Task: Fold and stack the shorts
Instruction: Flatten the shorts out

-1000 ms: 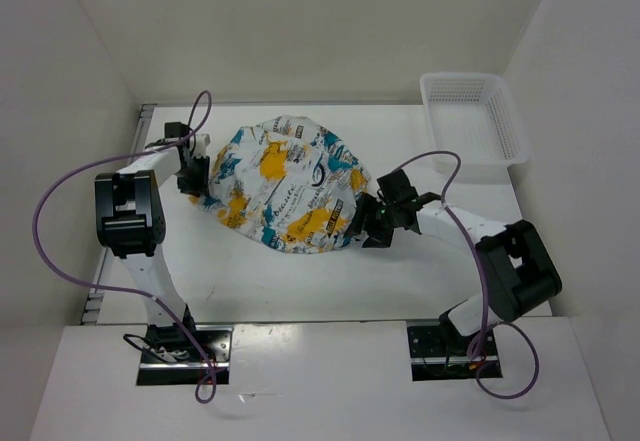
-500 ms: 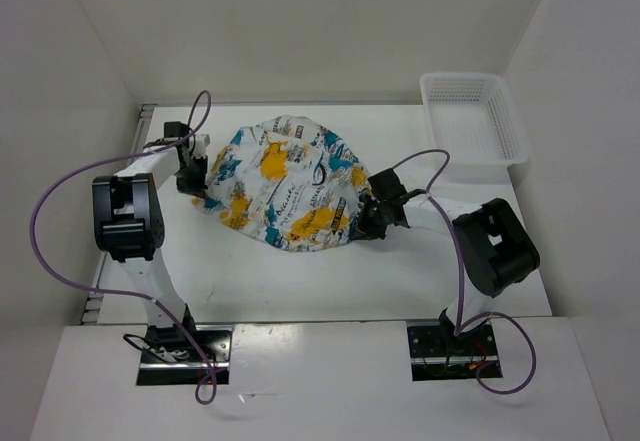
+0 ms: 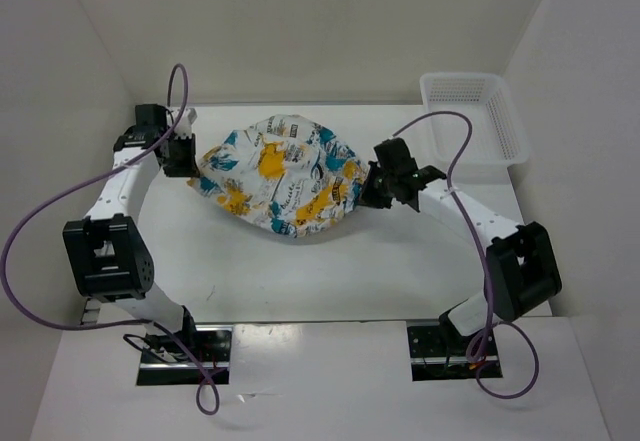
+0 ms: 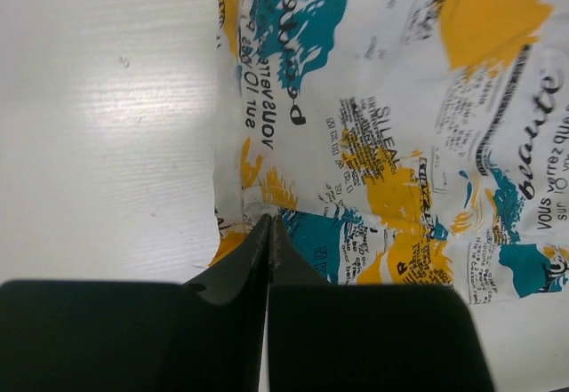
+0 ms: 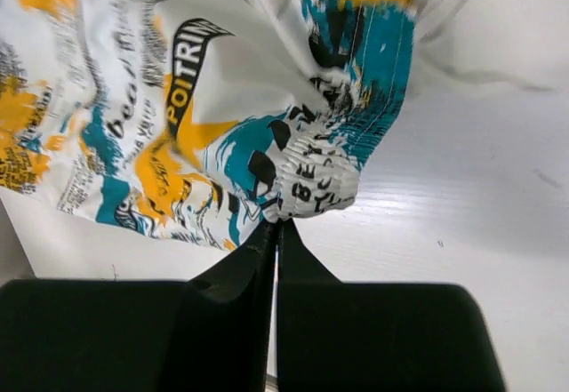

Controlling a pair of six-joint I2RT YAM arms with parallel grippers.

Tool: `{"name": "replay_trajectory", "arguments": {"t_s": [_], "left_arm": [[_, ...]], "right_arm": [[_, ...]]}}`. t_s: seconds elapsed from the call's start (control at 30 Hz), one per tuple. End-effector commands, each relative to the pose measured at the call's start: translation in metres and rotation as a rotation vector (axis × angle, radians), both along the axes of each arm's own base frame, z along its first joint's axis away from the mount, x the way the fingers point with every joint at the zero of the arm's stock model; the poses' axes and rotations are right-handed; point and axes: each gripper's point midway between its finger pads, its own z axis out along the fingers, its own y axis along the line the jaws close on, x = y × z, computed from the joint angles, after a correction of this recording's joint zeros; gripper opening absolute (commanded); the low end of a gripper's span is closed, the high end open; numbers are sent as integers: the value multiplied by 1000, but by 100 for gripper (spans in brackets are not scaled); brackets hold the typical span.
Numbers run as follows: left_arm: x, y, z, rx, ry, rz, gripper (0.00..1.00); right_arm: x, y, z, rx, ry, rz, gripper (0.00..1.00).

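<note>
The shorts (image 3: 280,176), white cloth printed with teal and orange patches and dark lettering, hang stretched between the two arms over the middle of the table. At their left corner my left gripper (image 3: 190,166) is shut on the hem, and the left wrist view has its jaws pinched together on the shorts (image 4: 373,134) at the gripper (image 4: 269,223). My right gripper (image 3: 368,193) is shut on the right end; in the right wrist view the gathered waistband of the shorts (image 5: 311,179) bunches just above the closed gripper (image 5: 276,225).
A white plastic mesh basket (image 3: 472,121) stands at the back right of the white table (image 3: 330,281). White walls close in the left, back and right sides. Purple cables loop from both arms.
Both grippers have closed on the ends of the shorts. They have since lifted and moved back and apart, raising the held ends of the already spread-out cloth.
</note>
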Motion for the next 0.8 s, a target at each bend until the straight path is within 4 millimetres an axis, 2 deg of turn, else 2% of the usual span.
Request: {"name": "replay_trajectory", "arguments": {"t_s": [0.0, 0.1, 0.2, 0.23, 0.27, 0.33, 0.37, 0.4, 0.43, 0.47, 0.5, 0.6, 0.67, 0.77], "left_arm": [[11, -9, 51, -74, -123, -50, 0], [9, -3, 53, -85, -116, -35, 0], [-5, -1, 36, -96, -64, -21, 0], [-19, -4, 13, -109, 0, -17, 0], [-28, -6, 9, -112, 11, -17, 0], [-48, -5, -17, -106, 87, 0, 0], [-66, -7, -37, -109, 142, 6, 0], [-75, -8, -48, -107, 175, 12, 0], [-80, -9, -58, -112, 199, 13, 0], [-82, -9, -63, -112, 201, 13, 2], [-88, -19, -72, -159, 213, -8, 10], [-79, -24, -73, -189, 163, -32, 30], [-72, -26, -72, -184, 146, -44, 32], [-64, -27, -76, -176, 159, -49, 30]], "right_arm": [[18, -10, 63, -75, -143, 4, 0], [26, -18, 85, -108, -182, -1, 0], [20, -21, 93, -105, -190, -1, 0], [14, -26, 80, -125, -165, -5, 0], [9, -28, 74, -126, -150, -10, 0], [-1, -35, 55, -127, -95, -43, 0], [-13, -40, 33, -143, -47, -49, 0], [-18, -37, 28, -115, -35, -46, 0], [-28, -39, 10, -118, 8, -46, 0], [-30, -40, 5, -106, 23, -55, 0], [-30, -38, 3, -86, 26, -62, 0], [-30, -38, 1, -85, 24, -63, 0], [-27, -36, 2, -84, 23, -63, 0], [-22, -34, 3, -94, 17, -48, 0]]}}
